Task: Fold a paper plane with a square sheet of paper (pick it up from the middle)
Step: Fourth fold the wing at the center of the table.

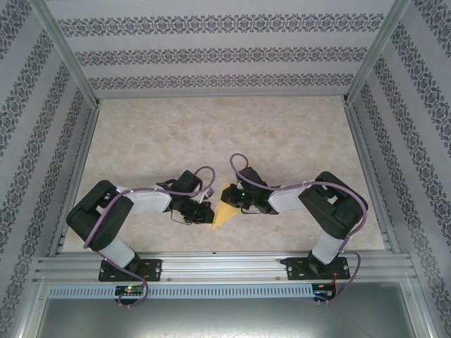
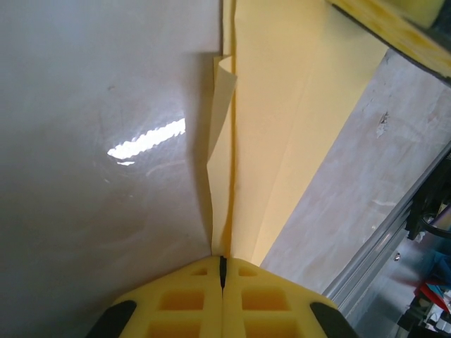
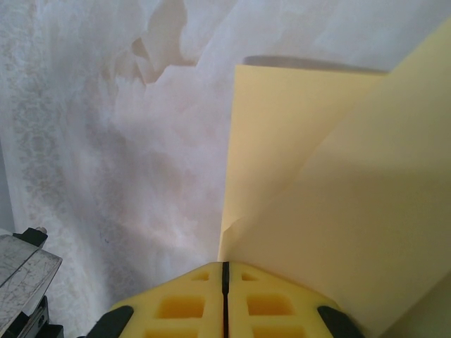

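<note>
- Top external view shows the paper plane [image 1: 225,210] as a narrow yellow triangle between the two arms, with its point turned toward the near side.
- It is over the near middle part of the tabletop [image 1: 211,134], close to the aluminium rail [image 1: 225,262] but apart from it. Whether it rests on the surface or is lifted a little, I cannot tell.
- In the left wrist view the left fingers [image 2: 187,299] are closed, pad against pad. The folded layers run into the seam between them, so they grip the paper on its centre crease.
- In the right wrist view the right fingers [image 3: 264,303] are also pressed together and pinch an edge of the paper from the opposite side.
- I think the paper is held from both sides so that the layers stay together and the crease does not spring open.
- One thin flap stands loose beside the crease in the left wrist view. For this reason I judge that the fold is not pressed flat completely.
</note>
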`<state>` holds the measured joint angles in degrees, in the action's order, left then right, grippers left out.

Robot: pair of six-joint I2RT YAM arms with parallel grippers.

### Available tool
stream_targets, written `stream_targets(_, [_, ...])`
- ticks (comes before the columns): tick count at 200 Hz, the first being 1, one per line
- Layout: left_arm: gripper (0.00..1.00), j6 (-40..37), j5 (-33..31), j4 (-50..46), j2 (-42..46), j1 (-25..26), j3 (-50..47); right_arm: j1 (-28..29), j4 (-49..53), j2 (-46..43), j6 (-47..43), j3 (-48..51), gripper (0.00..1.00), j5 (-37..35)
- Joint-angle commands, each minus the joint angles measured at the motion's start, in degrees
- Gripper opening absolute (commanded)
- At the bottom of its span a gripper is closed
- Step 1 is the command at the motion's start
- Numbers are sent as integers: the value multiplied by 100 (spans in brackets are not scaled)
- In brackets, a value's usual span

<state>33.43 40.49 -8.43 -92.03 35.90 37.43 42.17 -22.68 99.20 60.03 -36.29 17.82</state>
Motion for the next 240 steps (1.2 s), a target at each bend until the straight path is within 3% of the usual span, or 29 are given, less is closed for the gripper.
stream_targets(1, [7, -84, -253, -668, -124, 124, -111, 95, 730, 344, -92, 97, 9, -226])
stream_targets(28, [8, -31, -446, -870, 118, 283, -80, 90, 762, 315, -104, 116, 9, -253])
stream_targets(63, [14, 224, -1334, -1222, 1108, 286, 58, 105, 788, 324, -115, 114, 9, -253])
stream_targets(99, [16, 327, -1484, -1049, 1622, 286, 329, 98, 826, 319, -139, 96, 9, -260])
stream_targets(136, [8, 627, -610, 50, 960, 286, 485, 94, 833, 319, -132, 99, 9, -253])
stream_targets(184, [5, 1007, -320, 1101, 70, 286, 236, 90, 861, 346, -145, 79, 9, -255])
stream_targets(215, [6, 954, -271, 1172, -231, 286, 128, 90, 869, 350, -150, 70, 9, -236])
stream_targets(240, [6, 748, -270, 690, -373, 286, 6, 91, 870, 351, -132, 79, 9, -253])
